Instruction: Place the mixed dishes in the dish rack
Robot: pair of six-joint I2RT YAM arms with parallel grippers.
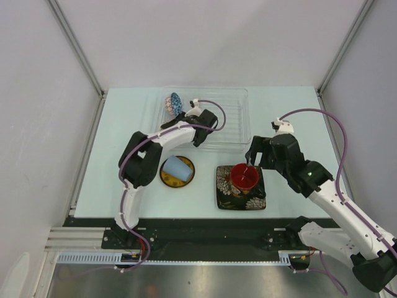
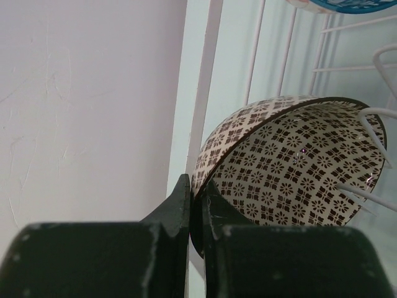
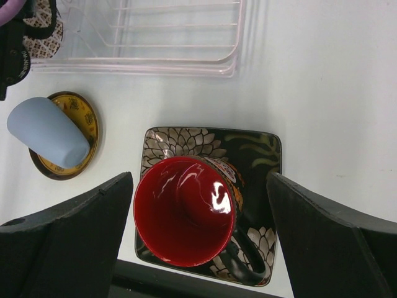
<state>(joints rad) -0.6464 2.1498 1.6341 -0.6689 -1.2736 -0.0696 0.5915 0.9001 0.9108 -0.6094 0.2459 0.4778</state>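
Your rack [image 3: 142, 65] is clear, shiny plastic, fitted with thin, smooth white wires [image 2: 288, 49]. The patterned bowl [image 2: 291, 161] looks like glazed ceramic with a soft sheen. The mug [image 3: 184, 211] is glossy red inside and catches bright glare, and the square plate [image 3: 254, 149] is glossy too. The blue cup [image 3: 46, 131] looks matt and smooth. On the left gripper [image 2: 195, 189] you see matt black fingers [image 2: 173, 214], scuffed pale at the edges.

The blue patterned bowl [image 2: 347, 4], seemingly, is cut off at top.
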